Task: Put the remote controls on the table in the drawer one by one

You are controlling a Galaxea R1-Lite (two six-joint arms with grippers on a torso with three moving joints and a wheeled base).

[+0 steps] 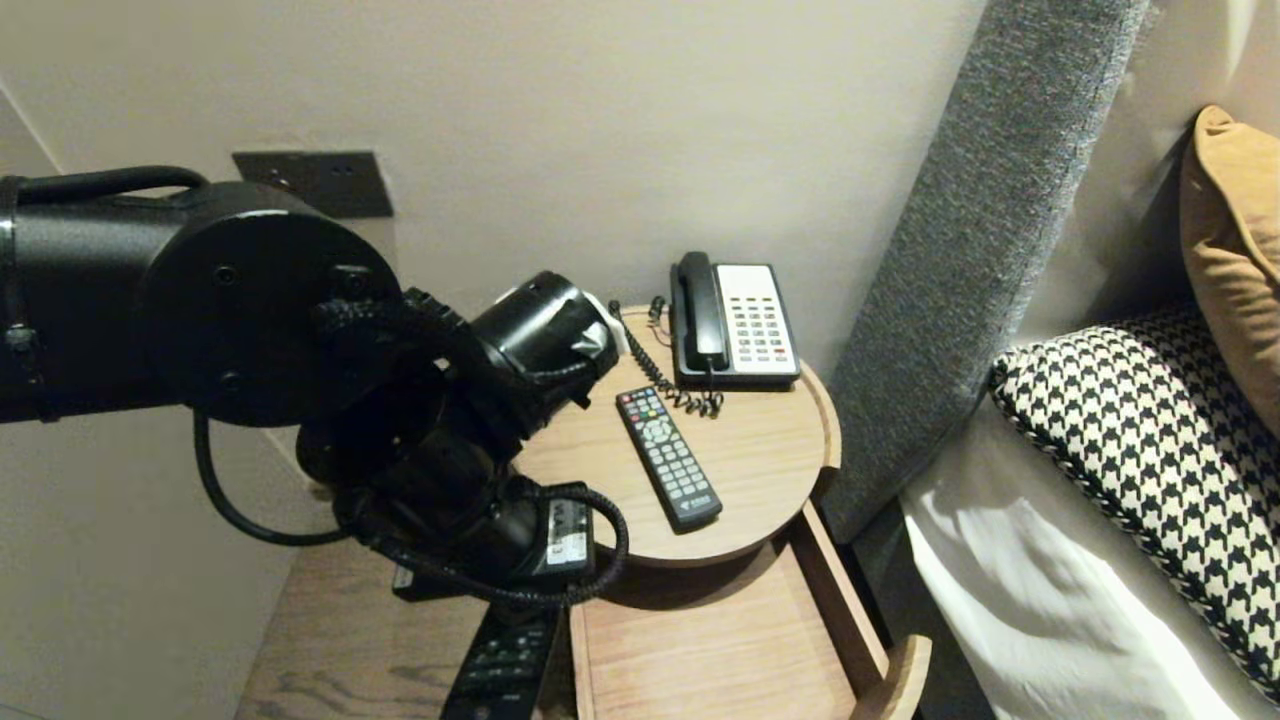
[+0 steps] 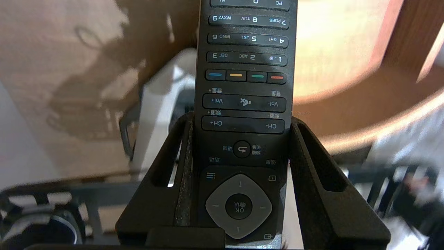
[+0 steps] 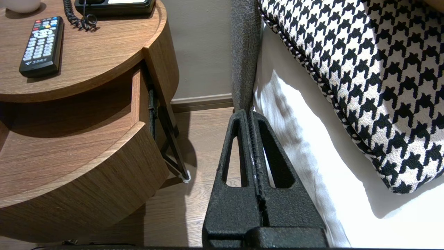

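Black remote (image 2: 242, 69) in left gripper (image 2: 241, 119), ends cropped

1. held remote (image 2: 242, 69): matt black plastic, keys look a bit shinier and rubbery
2. left gripper (image 2: 241, 119) and right gripper (image 3: 249, 114): black plastic, grainy rough finish
3. nightstand (image 1: 760, 470): wood grain, smooth satin top
4. telephone (image 1: 735, 322) at its back edge: glossy plastic
5. headboard (image 1: 980, 250): coarse grey woven cloth; houndstooth pillow (image 1: 1150, 450) is woven too; sheet (image 1: 1020, 590) is smooth white fabric
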